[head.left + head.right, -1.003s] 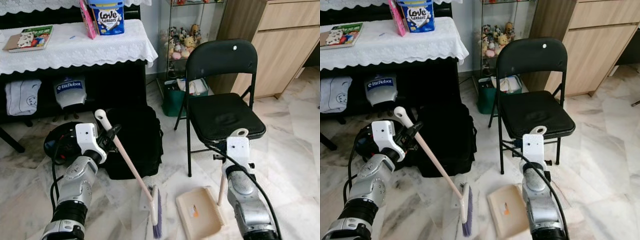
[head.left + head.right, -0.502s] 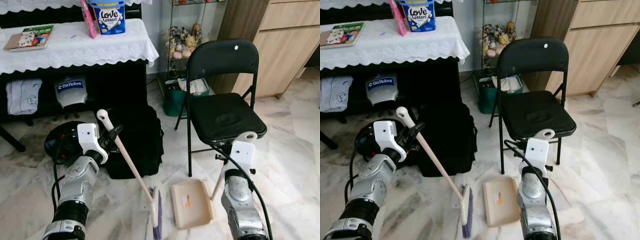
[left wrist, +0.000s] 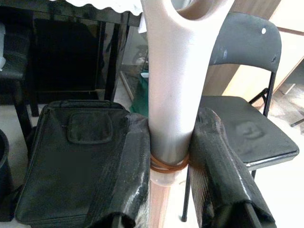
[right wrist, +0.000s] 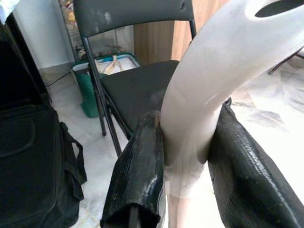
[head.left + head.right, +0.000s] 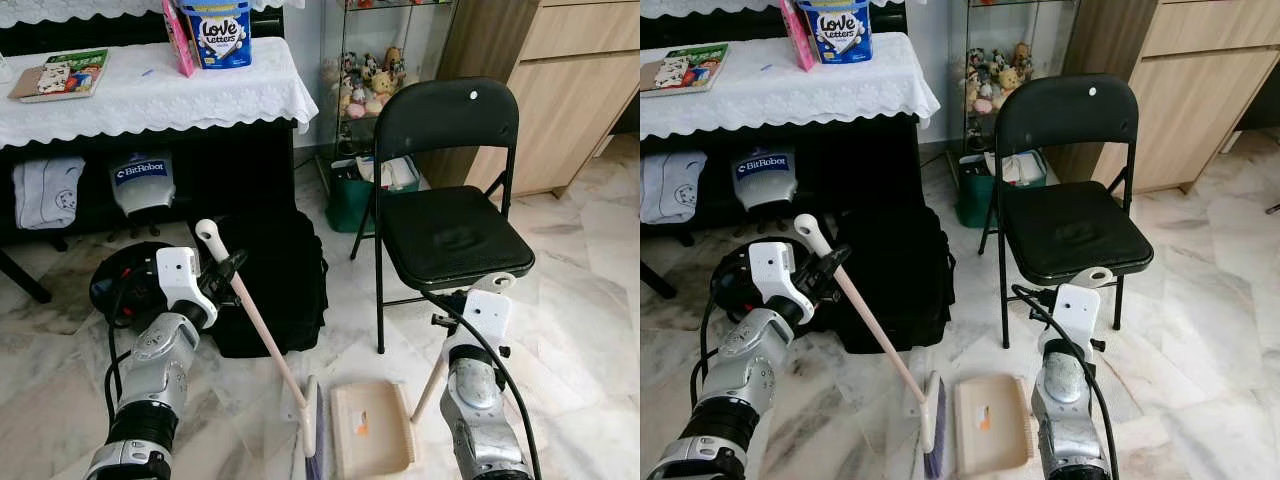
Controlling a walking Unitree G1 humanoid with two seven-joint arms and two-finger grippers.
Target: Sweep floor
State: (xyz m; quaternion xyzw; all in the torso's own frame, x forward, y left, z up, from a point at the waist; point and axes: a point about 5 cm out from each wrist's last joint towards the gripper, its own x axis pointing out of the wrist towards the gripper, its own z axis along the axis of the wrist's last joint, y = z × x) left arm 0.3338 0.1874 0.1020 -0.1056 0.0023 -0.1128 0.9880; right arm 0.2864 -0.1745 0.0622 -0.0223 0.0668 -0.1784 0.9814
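Observation:
My left gripper (image 5: pixel 228 268) is shut on the pale handle of a small broom (image 5: pixel 262 330), whose brush head (image 5: pixel 312 432) rests on the marble floor. In the left wrist view both black fingers (image 3: pixel 128 161) clamp that handle (image 3: pixel 171 99). My right gripper (image 5: pixel 470 300) is shut on the white curved handle (image 4: pixel 209 95) of a beige dustpan (image 5: pixel 368 428), which lies flat on the floor right beside the brush head. A small orange sticker is on the pan.
A black folding chair (image 5: pixel 450 235) stands just behind the dustpan. A black bag (image 5: pixel 272 280) lies on the floor to the left of it, in front of a cloth-covered table (image 5: pixel 150 95). A green bin (image 5: pixel 352 195) and a wooden cabinet (image 5: pixel 560 90) lie farther back.
The dustpan has slid a little left across the floor, closer to the brush head; my right gripper turned slightly with it. The broom and left arm barely moved.

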